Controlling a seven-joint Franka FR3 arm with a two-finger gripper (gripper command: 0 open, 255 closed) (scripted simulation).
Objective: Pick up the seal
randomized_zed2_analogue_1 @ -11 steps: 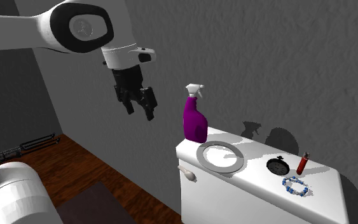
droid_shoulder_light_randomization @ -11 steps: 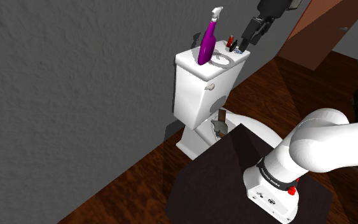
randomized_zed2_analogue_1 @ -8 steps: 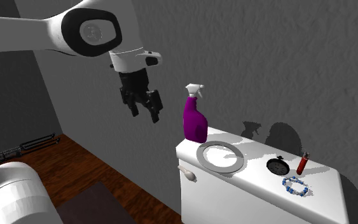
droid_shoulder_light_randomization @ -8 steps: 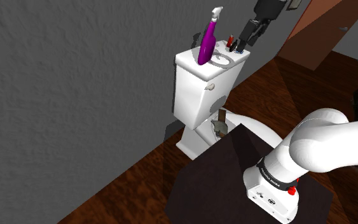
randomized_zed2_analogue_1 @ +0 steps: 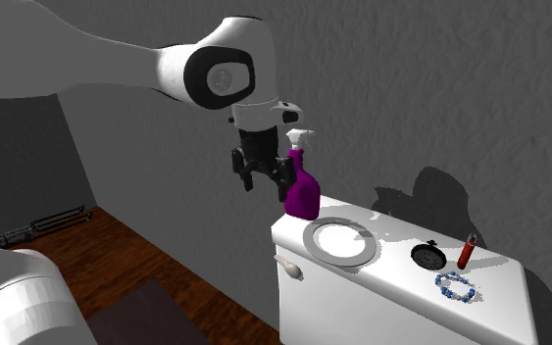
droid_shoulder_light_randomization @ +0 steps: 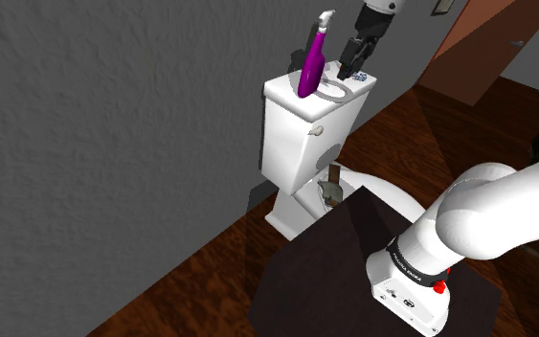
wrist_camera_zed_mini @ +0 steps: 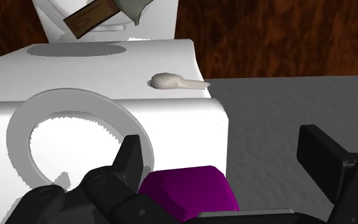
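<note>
The seal is a flat grey ring lying on the white toilet tank lid, just in front of a purple spray bottle. My black gripper hangs open in the air above the lid's end, close beside the bottle and touching nothing. In the shoulder view the gripper hovers over the ring, with the bottle beside it. In the wrist view the open gripper looks down with the bottle's purple body between its fingers and the ring beyond one finger.
Further along the lid lie a black disc, a red lighter and a blue bead bracelet. The flush lever sticks out of the tank front. A hammer-like tool lies on the toilet bowl. The grey wall stands right behind.
The arm has swung toward the tank: the gripper, earlier out over the floor, now hangs right by the purple bottle above the ring. It stays open.
</note>
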